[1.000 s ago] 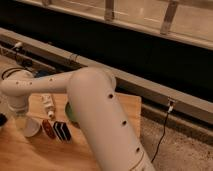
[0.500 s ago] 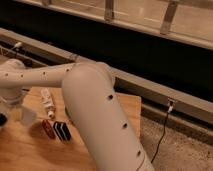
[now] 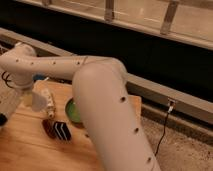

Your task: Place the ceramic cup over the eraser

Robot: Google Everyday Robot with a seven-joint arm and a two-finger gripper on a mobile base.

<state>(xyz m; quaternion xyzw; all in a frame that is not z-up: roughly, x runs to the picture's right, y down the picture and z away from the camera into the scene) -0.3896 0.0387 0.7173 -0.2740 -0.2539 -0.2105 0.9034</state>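
Done: the cup is picked up; the eraser [image 3: 62, 131] lies uncovered on the near part of the table [image 3: 30, 152].
Left: bring the cup across, turn it mouth down and set it over the eraser.
Cup: the white cup [image 3: 37, 99] appears as a pale shape held in the air by the gripper, just left of a white tube [image 3: 49, 102] and apart from the eraser.
Gripper: the gripper [image 3: 4, 119] is in full view over the left part of the table; its jaws are closed on the cup.
Neighbours: a dark red object [image 3: 48, 128] touches the eraser's left side; a green bowl [image 3: 73, 112] sits just beyond, half hidden by the arm.
Surface: pale wooden tabletop.
Room: a dark wall panel and grey ledge behind, railing posts above, speckled floor to the right with a thin cable [image 3: 162, 135] running up to the ledge.
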